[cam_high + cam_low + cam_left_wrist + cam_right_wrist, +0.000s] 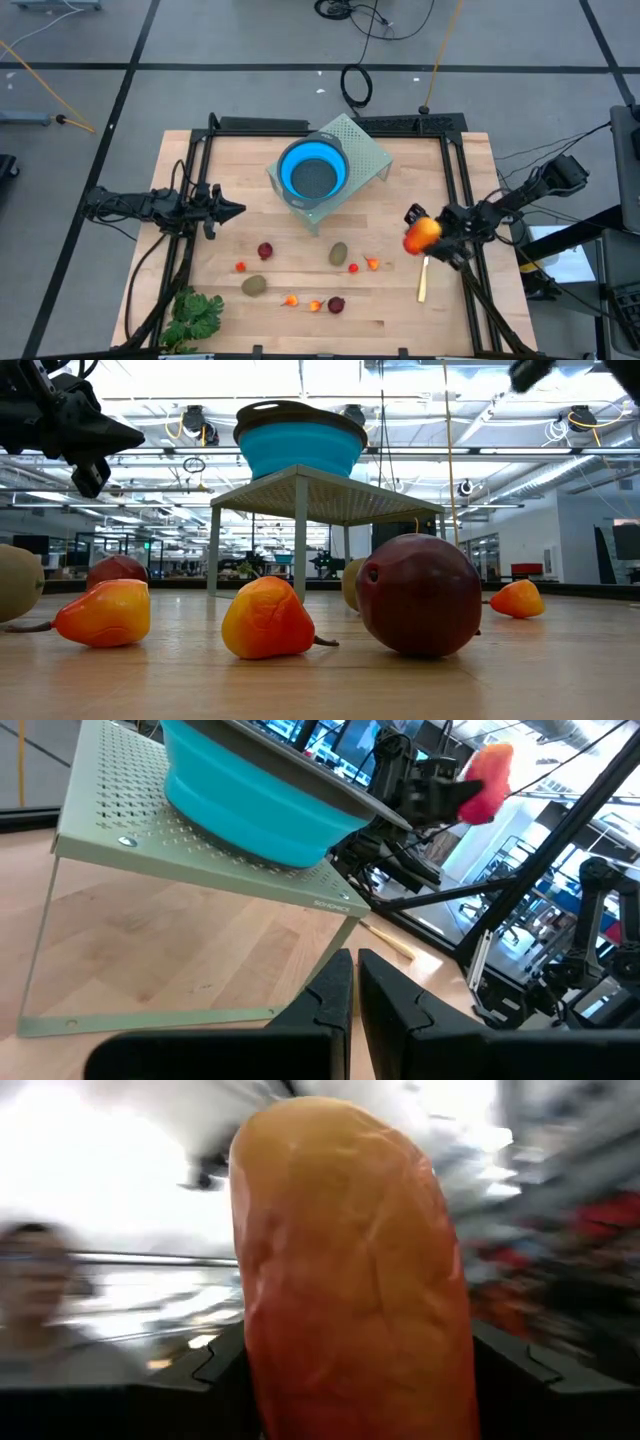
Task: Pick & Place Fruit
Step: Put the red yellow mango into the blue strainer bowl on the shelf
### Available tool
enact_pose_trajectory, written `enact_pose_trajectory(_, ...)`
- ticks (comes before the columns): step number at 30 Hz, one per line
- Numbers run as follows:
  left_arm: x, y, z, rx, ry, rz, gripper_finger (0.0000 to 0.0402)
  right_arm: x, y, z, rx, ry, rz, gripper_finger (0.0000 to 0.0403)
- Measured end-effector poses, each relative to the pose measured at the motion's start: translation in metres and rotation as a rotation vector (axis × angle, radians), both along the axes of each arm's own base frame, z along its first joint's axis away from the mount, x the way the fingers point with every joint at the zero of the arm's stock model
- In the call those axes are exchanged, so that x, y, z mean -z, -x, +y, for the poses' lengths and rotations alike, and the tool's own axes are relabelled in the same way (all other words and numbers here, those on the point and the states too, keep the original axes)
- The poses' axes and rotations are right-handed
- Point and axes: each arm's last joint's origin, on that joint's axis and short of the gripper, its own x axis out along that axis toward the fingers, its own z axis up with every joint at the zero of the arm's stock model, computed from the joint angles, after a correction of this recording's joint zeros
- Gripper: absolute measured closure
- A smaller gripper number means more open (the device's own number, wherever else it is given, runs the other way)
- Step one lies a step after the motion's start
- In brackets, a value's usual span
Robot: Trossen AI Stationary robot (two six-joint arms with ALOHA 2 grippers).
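My right gripper (428, 236) is over the table's right side, shut on the long orange-red fruit (350, 1270), which the left wrist view shows in the air (485, 778). The other fruit pieces lie on the wood. They are two dark red balls (265, 250) (336, 304), two brown-green ovals (338, 253) (254, 285) and several tiny orange and red pieces (291, 299). My left gripper (236, 210) hovers shut at the table's left, touching nothing. My right gripper pinches the long orange-red fruit between its two fingers (215, 1365), one on each side of the fruit's body (300, 1350). The fruit is lifted clear of the table and juts out past the fingertips. How far back it reaches does not show.
A blue bowl (313, 170) sits on a green perforated stand (370, 150) at the table's far middle. A yellow-handled knife (423, 281) lies below the right gripper. A green leafy bunch (195, 316) lies at the near left corner. Bare wood shows between the stand and the fruit.
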Motion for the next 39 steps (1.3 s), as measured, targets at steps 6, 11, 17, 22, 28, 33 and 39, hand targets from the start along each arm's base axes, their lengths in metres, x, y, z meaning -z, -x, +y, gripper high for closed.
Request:
enact_pose_trajectory(6,0.000,0.000,0.000,0.000,0.000,0.000,0.0382,0.024,-0.012,0.000,0.126,-0.029,0.302,0.0165)
enact_pose_trajectory(11,0.000,0.000,0.000,0.001,-0.001,0.000,0.0382,0.040,-0.017,0.000,0.181,-0.048,0.481,0.0165)
enact_pose_trajectory(17,0.000,0.000,0.000,0.001,-0.001,0.000,0.0382,0.053,-0.018,-0.001,0.231,-0.048,0.616,0.0165)
enact_pose_trajectory(22,0.000,0.000,0.000,0.001,-0.002,0.000,0.0382,0.057,-0.024,0.002,0.251,0.030,0.749,0.0165)
enact_pose_trajectory(28,0.000,0.000,0.000,0.001,-0.002,0.001,0.0382,0.040,-0.037,0.009,0.251,0.245,1.053,0.0165)
enact_pose_trajectory(33,0.000,0.000,0.000,0.002,-0.014,0.001,0.0382,0.015,-0.034,0.008,0.289,0.390,1.283,0.0165)
enact_pose_trajectory(39,0.000,0.000,0.000,0.002,-0.052,0.005,0.0382,-0.004,-0.025,0.003,0.322,0.491,1.446,0.0165)
